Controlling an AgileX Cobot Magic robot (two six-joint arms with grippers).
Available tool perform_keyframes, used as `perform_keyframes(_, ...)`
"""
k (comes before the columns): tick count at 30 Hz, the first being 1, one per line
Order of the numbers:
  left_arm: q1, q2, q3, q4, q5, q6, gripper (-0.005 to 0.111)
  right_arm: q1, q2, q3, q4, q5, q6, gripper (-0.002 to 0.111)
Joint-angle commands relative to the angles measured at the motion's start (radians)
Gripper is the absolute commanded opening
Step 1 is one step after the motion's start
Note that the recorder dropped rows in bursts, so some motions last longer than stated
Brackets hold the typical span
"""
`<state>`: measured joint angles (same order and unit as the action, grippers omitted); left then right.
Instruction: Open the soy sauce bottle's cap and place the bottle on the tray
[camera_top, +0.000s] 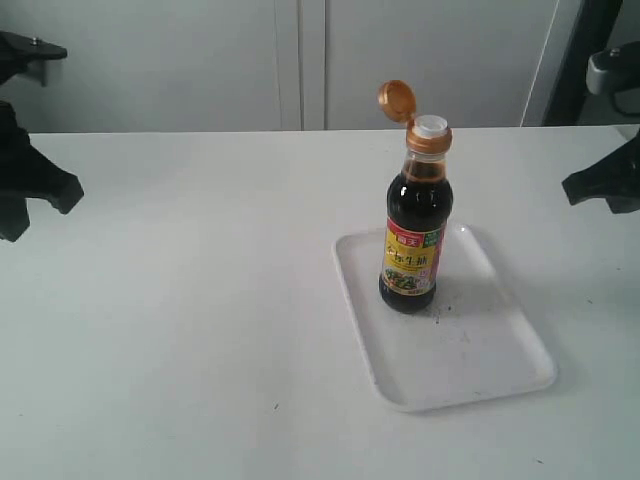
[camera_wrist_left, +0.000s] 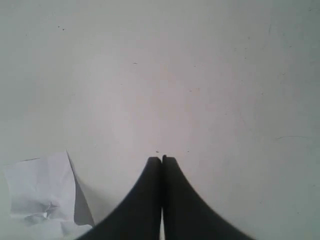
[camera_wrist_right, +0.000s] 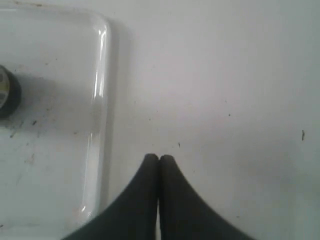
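The counter (camera_top: 200, 300) is a plain white surface with a few small dark flecks scattered over it. A flat white tray (camera_top: 500, 350) with rounded corners and a low rim lies directly on it, right of the middle and set at a slight angle to the counter's edges; its middle carries faint dark specks. In the left wrist view a crumpled white piece of paper (camera_wrist_left: 42, 192) also lies on the counter, casting a soft shadow.
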<state>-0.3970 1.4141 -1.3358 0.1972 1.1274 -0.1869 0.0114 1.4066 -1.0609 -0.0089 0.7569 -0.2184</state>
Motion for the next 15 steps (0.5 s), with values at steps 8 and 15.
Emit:
perform_keyframes(8, 0.225, -0.008, -0.001, -0.017, 0.094, 0.004, 0.001, 0.041, -0.158, 0.004, 0.001, 0.075, 0.015, 0.0)
perform_keyframes(15, 0.275, -0.074, 0.082, -0.007, 0.081, 0.049, 0.001, 0.169, -0.251, 0.005, 0.015, 0.067, 0.015, 0.0)
